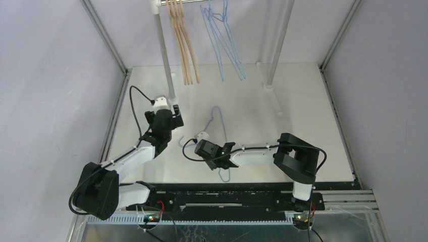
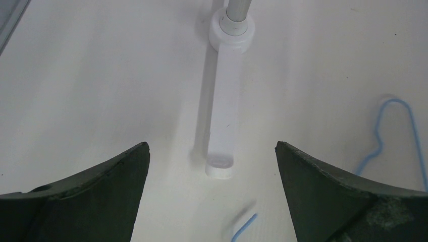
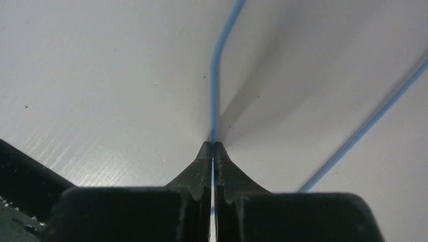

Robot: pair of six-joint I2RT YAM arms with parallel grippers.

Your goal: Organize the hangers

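Observation:
Four tan wooden hangers (image 1: pixel 184 45) and a few light-blue wire hangers (image 1: pixel 222 40) hang from the rail at the back. One more blue wire hanger (image 1: pixel 218 113) lies flat mid-table. My right gripper (image 1: pixel 222 160) is shut on its wire near the lower end. In the right wrist view the thin blue wire (image 3: pixel 216 75) runs straight out from between the closed jaws of the right gripper (image 3: pixel 212 142). My left gripper (image 1: pixel 175 109) hovers open by the rail's left post, holding nothing. The left wrist view shows the left gripper (image 2: pixel 212 146) wide apart, with the hanger's shoulder end off to the right.
The silver rail stands on two posts, the left one (image 1: pixel 164 50) and the right one (image 1: pixel 280 45), each with a white foot bar on the table. The left foot (image 2: pixel 222 126) lies just ahead of my left fingers. Frame uprights and walls close in the table's sides.

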